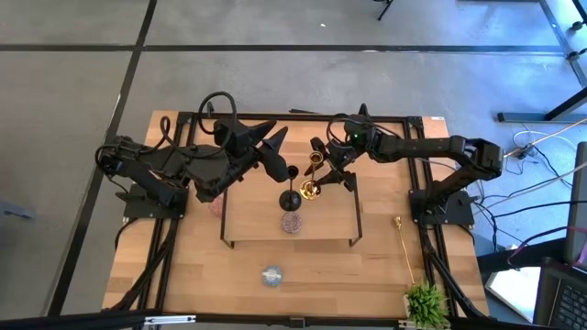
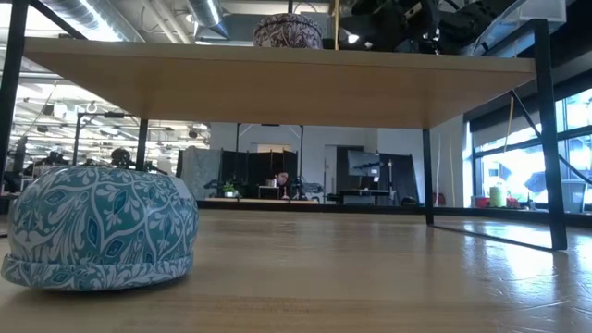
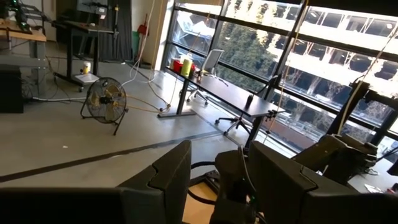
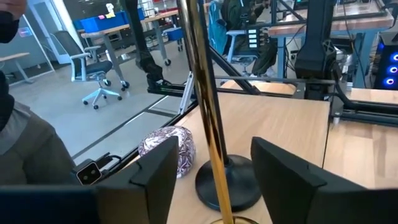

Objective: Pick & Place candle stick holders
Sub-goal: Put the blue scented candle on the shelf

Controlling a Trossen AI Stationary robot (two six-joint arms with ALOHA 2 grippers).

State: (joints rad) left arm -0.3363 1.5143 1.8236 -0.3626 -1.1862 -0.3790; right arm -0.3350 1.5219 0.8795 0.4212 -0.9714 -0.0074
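Note:
A gold candle stick holder (image 1: 312,178) stands upright on the raised wooden board (image 1: 266,229), next to a black one (image 1: 290,191) and a mauve glittery round (image 1: 292,222). My right gripper (image 4: 214,144) is open. Its fingers stand on either side of the gold stem (image 4: 207,118) with a gap on each side. A second gold holder (image 1: 404,246) lies flat on the table at the right. A pale blue round (image 1: 271,275) sits on the table near the front edge, and a pink round (image 1: 216,207) beside the board's left rail. My left gripper (image 1: 275,148) hangs open and holds nothing, above the board's far left part.
The board stands on black end rails (image 1: 358,215), with free room under it in the low view (image 2: 305,277). A small green plant (image 1: 426,302) is at the near right corner. The black holder's round foot (image 4: 227,182) stands just left of the gold stem.

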